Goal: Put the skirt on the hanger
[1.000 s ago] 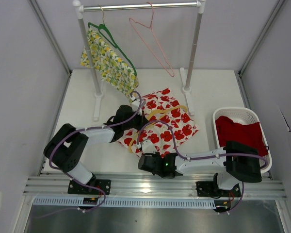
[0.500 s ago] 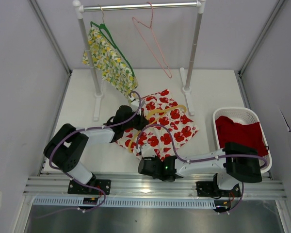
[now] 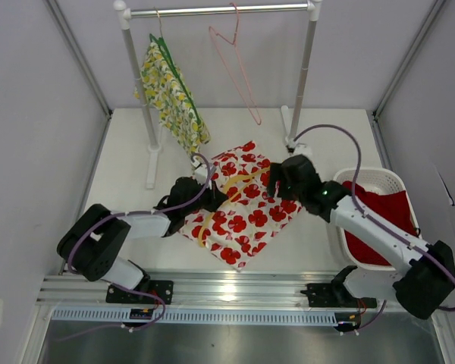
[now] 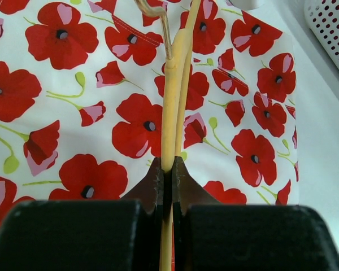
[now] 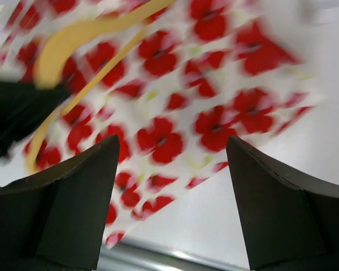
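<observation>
The skirt, white with red poppies, lies flat on the table in front of the rack. A yellow hanger lies on top of it. My left gripper is shut on the hanger's yellow arm, just below its metal hook, with the skirt spread underneath. My right gripper hovers over the skirt's right edge. Its jaws stand wide open with nothing between them. In the blurred right wrist view the skirt and the hanger lie below.
A clothes rack stands at the back, its feet on the table. On it hang a lemon-print garment on a green hanger and a bare pink hanger. A white basket with red clothing sits at the right.
My right arm has swung from the front edge of the table up to the skirt's right side, and its jaws have opened. The skirt has shifted slightly. My left gripper keeps its hold on the hanger.
</observation>
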